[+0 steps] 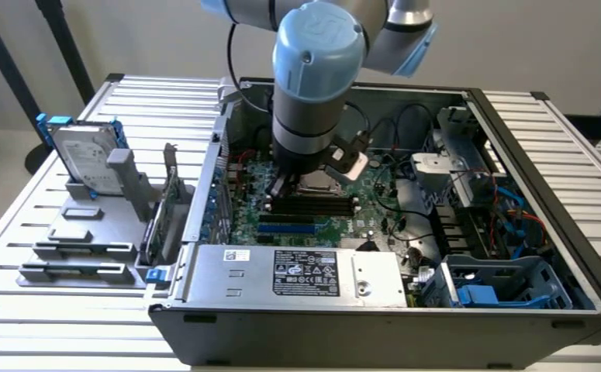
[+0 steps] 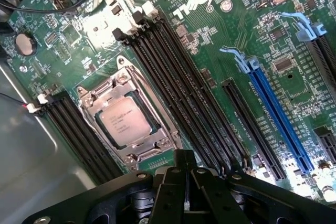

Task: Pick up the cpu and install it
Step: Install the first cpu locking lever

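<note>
Claw [image 2: 186, 182]: black body nearest the wrist camera, fingers drawn together with only a thin seam between them, holding nothing; it hangs just above the motherboard, close to the socket's edge.
Cpu [image 2: 125, 121]: dull silver square seated flat inside the socket, printed lettering on top, apart from the claw.
Socket frame [image 2: 100, 106]: bright metal bracket around the cpu, screws at its corners.
Memory slots [image 2: 178, 87]: long black rows running just beside the socket; a shorter black bank sits on the socket's other side.
Blue slot [image 2: 278, 114]: long expansion connector with a pale blue latch, well apart from the cpu.
Motherboard [image 2: 252, 40]: green, white DELL lettering near the slots.
Arm [image 1: 316, 77]: grey-blue, reaches straight down into the open computer case [image 1: 383, 325], over the board's middle.
Hard drive [image 1: 85, 159]: silver, blue brackets, standing upright in a grey holder on the slatted surface [image 1: 31, 232], at the exterior view's left, outside the case.
Power supply [image 1: 300, 275]: grey metal box with a black label along the case's near wall.
</note>
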Controlling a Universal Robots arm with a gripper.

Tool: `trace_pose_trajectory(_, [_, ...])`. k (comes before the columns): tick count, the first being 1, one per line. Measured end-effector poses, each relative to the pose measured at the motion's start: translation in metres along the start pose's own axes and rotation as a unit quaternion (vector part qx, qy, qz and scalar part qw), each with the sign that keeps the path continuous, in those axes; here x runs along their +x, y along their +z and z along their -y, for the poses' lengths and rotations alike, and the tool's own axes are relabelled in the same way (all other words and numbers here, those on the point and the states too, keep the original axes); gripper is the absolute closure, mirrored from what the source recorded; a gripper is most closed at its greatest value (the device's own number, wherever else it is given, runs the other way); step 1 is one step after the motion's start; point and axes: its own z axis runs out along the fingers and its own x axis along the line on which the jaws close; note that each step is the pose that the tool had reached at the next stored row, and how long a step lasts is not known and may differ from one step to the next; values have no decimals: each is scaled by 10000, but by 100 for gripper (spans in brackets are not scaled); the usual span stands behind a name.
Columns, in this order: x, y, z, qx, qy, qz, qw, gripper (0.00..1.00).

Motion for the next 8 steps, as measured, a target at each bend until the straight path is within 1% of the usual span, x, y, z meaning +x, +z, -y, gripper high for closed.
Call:
trace_pose_trajectory(4, [2, 68, 14, -3, 1, 6, 10000, 89])
trace_pose_trajectory(8, [11, 116, 26, -5, 0, 8, 10000, 89])
